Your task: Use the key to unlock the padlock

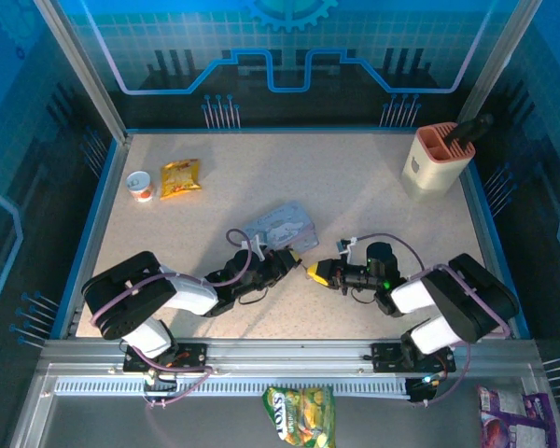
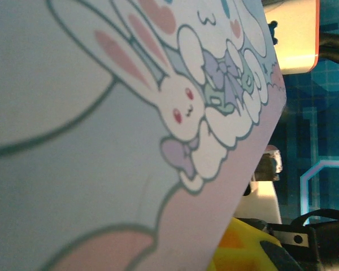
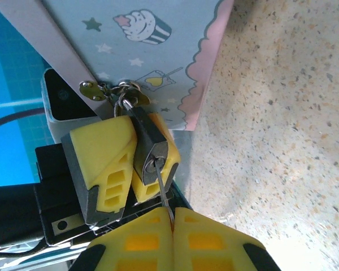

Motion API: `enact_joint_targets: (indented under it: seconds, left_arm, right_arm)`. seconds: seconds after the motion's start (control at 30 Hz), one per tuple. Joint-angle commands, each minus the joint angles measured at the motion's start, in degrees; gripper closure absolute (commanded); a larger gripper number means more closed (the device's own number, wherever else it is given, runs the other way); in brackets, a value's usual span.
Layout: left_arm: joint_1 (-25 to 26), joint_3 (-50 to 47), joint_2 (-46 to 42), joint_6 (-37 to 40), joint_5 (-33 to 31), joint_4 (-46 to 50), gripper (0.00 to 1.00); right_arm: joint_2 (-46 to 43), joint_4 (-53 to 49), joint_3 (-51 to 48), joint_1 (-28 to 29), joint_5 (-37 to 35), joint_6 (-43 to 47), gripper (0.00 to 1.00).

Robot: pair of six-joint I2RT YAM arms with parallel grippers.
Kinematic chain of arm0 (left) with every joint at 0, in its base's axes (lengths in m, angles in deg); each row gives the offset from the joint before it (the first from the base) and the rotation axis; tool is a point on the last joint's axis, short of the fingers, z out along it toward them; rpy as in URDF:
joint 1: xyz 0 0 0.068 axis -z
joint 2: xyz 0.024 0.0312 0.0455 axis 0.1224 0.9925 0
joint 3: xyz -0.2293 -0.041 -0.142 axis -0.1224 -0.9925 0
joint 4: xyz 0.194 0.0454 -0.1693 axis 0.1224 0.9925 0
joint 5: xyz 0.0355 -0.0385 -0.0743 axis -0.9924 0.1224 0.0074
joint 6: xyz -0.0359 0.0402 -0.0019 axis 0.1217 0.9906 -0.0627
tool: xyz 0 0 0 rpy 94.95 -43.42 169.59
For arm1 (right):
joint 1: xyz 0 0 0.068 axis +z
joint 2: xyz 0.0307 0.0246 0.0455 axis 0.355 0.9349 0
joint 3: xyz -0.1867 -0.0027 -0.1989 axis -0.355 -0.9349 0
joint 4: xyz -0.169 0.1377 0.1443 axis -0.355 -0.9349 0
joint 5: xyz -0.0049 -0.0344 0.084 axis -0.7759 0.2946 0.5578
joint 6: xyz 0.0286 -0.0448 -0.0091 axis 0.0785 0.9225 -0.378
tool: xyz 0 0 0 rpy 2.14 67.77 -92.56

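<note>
Padlock: the dark body (image 3: 151,145) hangs at the edge of a tin, near the middle of the bench. The keyhole end faces the right wrist camera. The silvery shackle (image 3: 126,95) passes through a small metal hasp on the tin.
Key: a thin silvery shaft (image 3: 164,192) whose tip meets the keyhole. Its other end is pinched in the right gripper.
Right gripper: the yellow fingertips (image 3: 173,219) are pressed together on the key. They point along the bench toward the padlock.
Left gripper: the yellow fingers (image 3: 104,161) are closed on either side of the padlock body and grip it.
Right arm: it lies low (image 1: 420,294) and reaches left from its base toward the centre, with the wrist nearly level.
Left arm: it lies low (image 1: 191,294) and reaches right, its wrist just under the tin's near edge.
Tin: grey-blue (image 1: 282,227), tilted, with a pink scalloped border. It is printed with a cupcake, stars, a drink and cartoon rabbits.
Bench: speckled beige (image 1: 355,187).
Far right corner: a cream holder (image 1: 436,159) with a dark object standing in it.
Far left: a yellow snack packet (image 1: 180,177) lies beside a small cup (image 1: 140,185).
Front ledge: a green-and-yellow bag (image 1: 301,415), its lettering too small to read, and a purple packet (image 1: 504,425).
</note>
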Motion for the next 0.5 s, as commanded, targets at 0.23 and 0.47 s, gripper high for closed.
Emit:
enact_joint_targets:
  seconds: [0.23, 0.47]
  left_arm:
    - [-0.1, 0.1, -1.8, -2.2, 1.6, -5.0, 0.95]
    - [-0.1, 0.5, -1.4, -2.7, 1.6, -5.2, 0.95]
  right_arm:
    - [9.8, 18.9, -2.1, -1.4, 2.7, -4.2, 1.0]
    - [5.4, 14.7, -1.9, -2.0, 2.7, -1.9, 1.0]
